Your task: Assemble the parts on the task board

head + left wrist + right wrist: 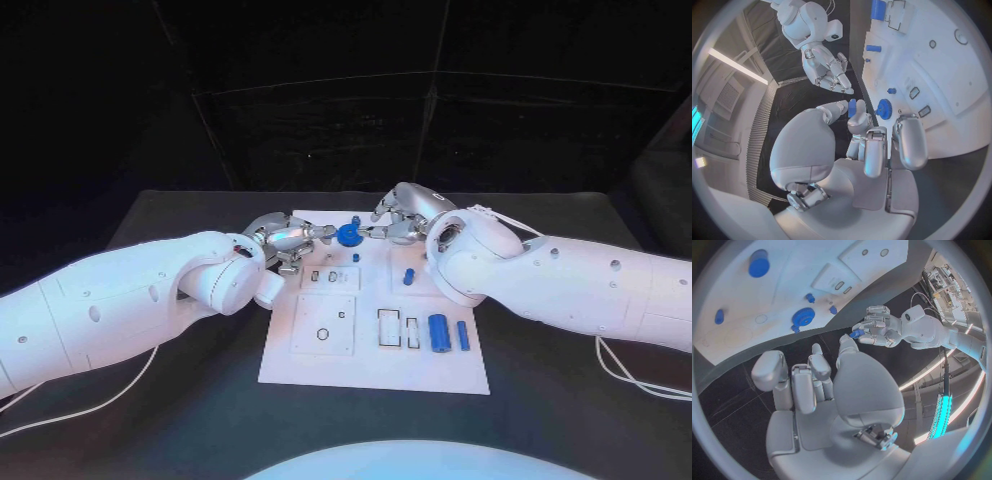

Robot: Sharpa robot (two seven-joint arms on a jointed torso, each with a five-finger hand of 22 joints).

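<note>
Where the task board [368, 370] ends on its far side, a blue gear [348, 236] sits on the white plate, right between the two hands.

- Left hand [286, 240]: just beside the gear on the robot's left. It pinches a small blue piece [856, 333] between thumb and a fingertip, and the other fingers [906, 140] reach out over the board's edge. The same piece shows in the left wrist view [852, 106], close to the gear [884, 108] but apart from it.
- Right hand [401, 215]: at the far edge on the gear's other side. It holds nothing. Its fingers [803, 385] are nearly shut and point toward the board, and nothing touches the gear [803, 317].
- Other parts on the board: a small blue peg [356, 257] just nearer than the gear, a short blue piece [410, 275] under the right forearm, and a thick blue cylinder [438, 330] with a thinner one [463, 335] beside it, lying side by side near the right edge.
- Rectangular slots [388, 327] are outlined in black next to the cylinders. Smaller cut-outs [323, 334] sit on the left raised panel.
- The board's markings are too small to read as text.

The board lies mid-table on the black table [173, 210]. A white cable [635, 375] trails under the right arm.
</note>
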